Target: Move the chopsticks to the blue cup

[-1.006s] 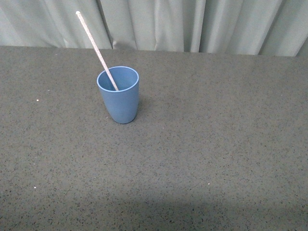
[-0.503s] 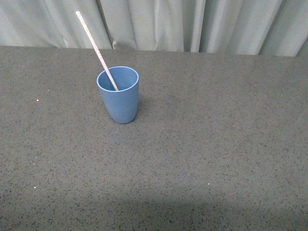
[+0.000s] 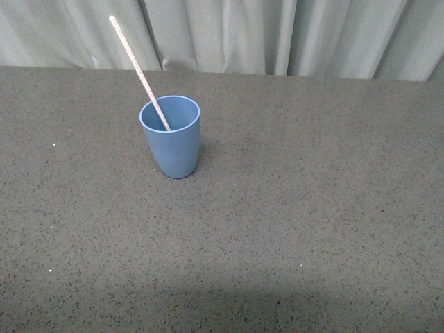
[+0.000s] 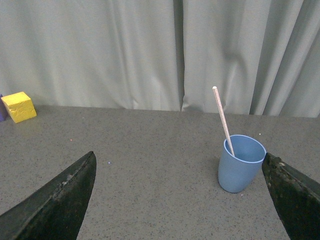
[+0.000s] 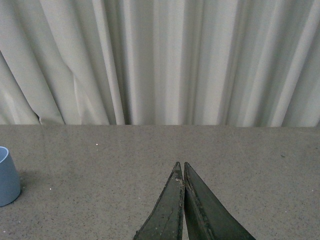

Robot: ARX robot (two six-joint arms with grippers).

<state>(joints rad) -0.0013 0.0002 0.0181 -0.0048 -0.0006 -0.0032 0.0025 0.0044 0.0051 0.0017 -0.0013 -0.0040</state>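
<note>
Chopsticks (image 3: pixel 139 71) were found standing tilted inside the blue cup (image 3: pixel 171 139), the lower end hidden below the rim and the upper end leaning away toward the curtain (image 3: pixel 277 35). Only a sliver of the cup was caught in the right wrist view. Neither arm was seen from the front. The left gripper (image 4: pixel 180 200) was spread wide, empty, facing the cup; the right gripper (image 5: pixel 181 200) was pressed closed on nothing, well back from the cup.

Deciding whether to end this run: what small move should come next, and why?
Probably none beyond holding both arms back: the chopsticks already stand leaning inside the blue cup, the left tool is open and empty, and the right tool is shut, empty.
</note>
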